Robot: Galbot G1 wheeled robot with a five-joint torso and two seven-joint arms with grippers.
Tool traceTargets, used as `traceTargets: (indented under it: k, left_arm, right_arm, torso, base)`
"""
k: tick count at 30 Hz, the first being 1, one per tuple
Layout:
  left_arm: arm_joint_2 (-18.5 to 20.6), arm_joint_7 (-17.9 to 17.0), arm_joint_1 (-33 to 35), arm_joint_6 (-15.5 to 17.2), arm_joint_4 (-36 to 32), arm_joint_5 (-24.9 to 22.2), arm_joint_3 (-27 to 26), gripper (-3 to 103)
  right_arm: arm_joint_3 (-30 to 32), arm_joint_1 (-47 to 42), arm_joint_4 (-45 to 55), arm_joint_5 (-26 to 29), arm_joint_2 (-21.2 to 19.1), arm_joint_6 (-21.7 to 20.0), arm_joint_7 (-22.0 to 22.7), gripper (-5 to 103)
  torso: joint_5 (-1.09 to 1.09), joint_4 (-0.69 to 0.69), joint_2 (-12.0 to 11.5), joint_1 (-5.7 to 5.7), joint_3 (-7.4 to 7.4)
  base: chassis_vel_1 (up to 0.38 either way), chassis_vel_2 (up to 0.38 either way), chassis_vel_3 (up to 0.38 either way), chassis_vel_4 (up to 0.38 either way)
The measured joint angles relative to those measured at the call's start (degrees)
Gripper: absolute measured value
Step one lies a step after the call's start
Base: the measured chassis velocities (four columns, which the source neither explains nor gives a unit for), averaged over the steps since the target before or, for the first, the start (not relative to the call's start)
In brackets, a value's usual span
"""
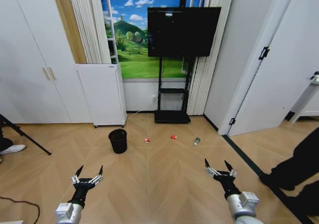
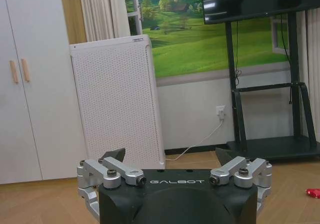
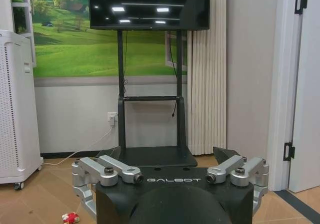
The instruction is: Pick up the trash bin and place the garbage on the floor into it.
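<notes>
Nothing is done yet: your left gripper (image 1: 87, 174) and right gripper (image 1: 220, 168) hang with jaws apart (both empty), the trash bin (image 1: 118, 140) and garbage (image 1: 173, 137) untouched on the floor (image 1: 164, 179).

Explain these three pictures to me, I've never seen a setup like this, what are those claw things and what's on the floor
This is a wheeled robot with two arms. The wide picture comes from a camera on its head, looking down at a wooden floor; the other two come from cameras on each wrist. The claws are its grippers: the left gripper and the right gripper, both open, held low in front and holding nothing. Farther off on the floor stand a small black trash bin and three bits of garbage in a row: a red-and-white lump, a red lump and a small can. Behind are a white appliance and a television on a stand.
</notes>
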Motion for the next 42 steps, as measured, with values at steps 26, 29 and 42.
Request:
traceTargets:
  k: [26,29,42]
  left_arm:
    - [-0.7,-0.1,0.4,-0.4,-0.2,0.3,0.1,98]
    - [-0.7,-0.1,0.5,-0.4,-0.3,0.4,0.1,98]
    - [-0.6,-0.3,0.5,-0.4,-0.4,0.3,0.0,98]
  right_arm:
    - [0.3,0.0,-0.5,0.5,0.2,0.4,0.3,100]
    - [0.4,0.0,-0.5,0.5,0.2,0.5,0.3,100]
    - [0.4,0.1,-0.7,0.6,0.1,0.5,0.5,100]
  torso:
    - [0.01,-0.01,0.0,0.00,0.00]
    - [0.01,0.02,0.0,-0.01,-0.01]
    - [0.02,0.00,0.0,-0.01,0.00]
  base:
    - [-0.303,0.306,0.303,-0.304]
    - [-0.320,0.306,0.304,-0.314]
    - [-0.306,0.303,0.302,-0.299]
